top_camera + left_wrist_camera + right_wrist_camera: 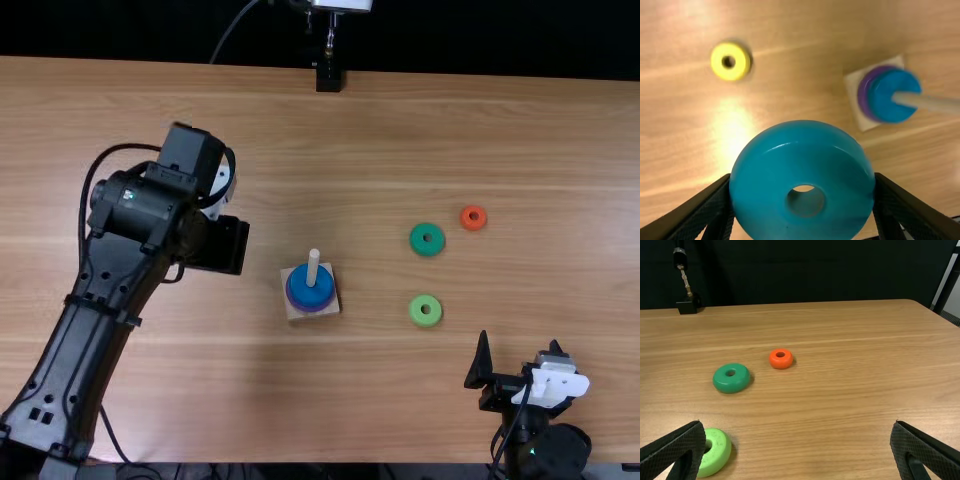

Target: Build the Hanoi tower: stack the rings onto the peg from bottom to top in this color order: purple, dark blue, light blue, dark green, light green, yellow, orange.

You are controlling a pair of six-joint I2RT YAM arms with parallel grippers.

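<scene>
On peg (932,103), dk. blue ring (882,97) sits atop purple ring (865,95).

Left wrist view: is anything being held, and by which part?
Yes, the light blue ring, held by opposite sides of its outer rim in the left pincer.

Orange ring (781,363), dark-green ring (732,383), light-green ring (719,454)

Top view high above, steeply downward; left wrist view closer, peg (313,266) in both
</scene>
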